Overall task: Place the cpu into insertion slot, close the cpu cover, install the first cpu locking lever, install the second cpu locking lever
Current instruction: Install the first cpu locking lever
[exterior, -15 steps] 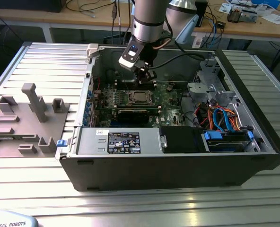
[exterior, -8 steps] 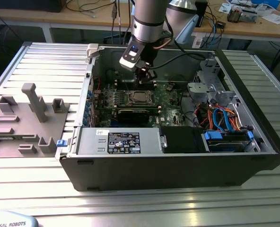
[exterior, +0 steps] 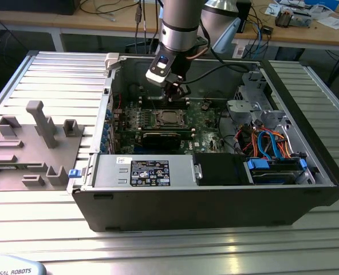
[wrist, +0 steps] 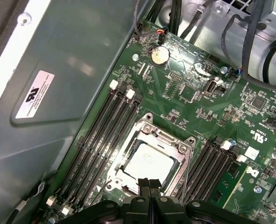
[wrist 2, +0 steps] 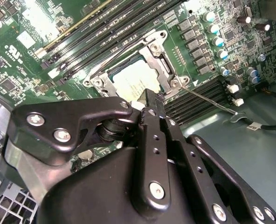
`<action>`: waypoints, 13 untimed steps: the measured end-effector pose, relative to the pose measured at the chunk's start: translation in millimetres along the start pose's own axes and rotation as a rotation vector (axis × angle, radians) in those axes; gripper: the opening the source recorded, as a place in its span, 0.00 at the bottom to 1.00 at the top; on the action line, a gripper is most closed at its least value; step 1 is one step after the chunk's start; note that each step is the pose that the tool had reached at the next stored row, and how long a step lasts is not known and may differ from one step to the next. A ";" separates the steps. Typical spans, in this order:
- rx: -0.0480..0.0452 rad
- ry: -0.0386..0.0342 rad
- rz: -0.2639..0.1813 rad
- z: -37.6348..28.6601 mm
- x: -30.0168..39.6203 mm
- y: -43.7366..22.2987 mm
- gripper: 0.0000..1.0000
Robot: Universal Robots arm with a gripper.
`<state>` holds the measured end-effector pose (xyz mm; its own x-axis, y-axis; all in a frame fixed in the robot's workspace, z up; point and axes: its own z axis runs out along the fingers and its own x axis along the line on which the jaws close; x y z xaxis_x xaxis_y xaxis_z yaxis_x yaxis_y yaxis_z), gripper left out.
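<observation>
Pincer and arm hung inside the open computer case, which lay on the slatted tabletop. In both wrist views the pincer's two black fingers were pressed together, with nothing gripped between them. Their tips sat just over one edge of the cpu. The cpu lay flat in the insertion slot on the green motherboard, its dull silver top showing through the square window of the cpu cover. The cover seemed to lie down over the chip, framing it on all sides, though how tightly it sat was hard to judge. In the second wrist view a thin locking lever ran out from the cover's corner across the board to a hooked end. Long black memory slots flanked the socket on either side.
</observation>
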<state>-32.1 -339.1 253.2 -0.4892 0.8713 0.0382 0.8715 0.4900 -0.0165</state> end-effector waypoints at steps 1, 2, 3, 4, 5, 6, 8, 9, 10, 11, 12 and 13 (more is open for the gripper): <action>0.0001 -0.0001 -0.004 0.0 0.0 0.0 0.11; 0.0002 -0.0001 -0.008 0.0 0.0 0.0 0.11; 0.0004 -0.0002 -0.012 0.0 0.0 0.0 0.11; 0.0006 -0.0002 -0.015 0.0 0.0 0.0 0.11; 0.0008 -0.0004 -0.021 0.0 0.0 0.0 0.11; 0.0009 -0.0004 -0.025 0.0 0.0 0.0 0.11; 0.0012 -0.0005 -0.032 0.0 0.0 0.0 0.11; 0.0013 -0.0006 -0.036 0.0 0.0 0.0 0.11; 0.0015 -0.0006 -0.039 0.0 0.0 0.0 0.11; 0.0016 -0.0007 -0.043 0.0 0.0 0.0 0.11; 0.0019 -0.0008 -0.049 0.0 0.0 0.0 0.11; 0.0021 -0.0009 -0.056 0.0 0.0 0.0 0.11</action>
<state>-32.1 -339.1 253.2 -0.5371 0.8426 0.0382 0.8428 0.5380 -0.0164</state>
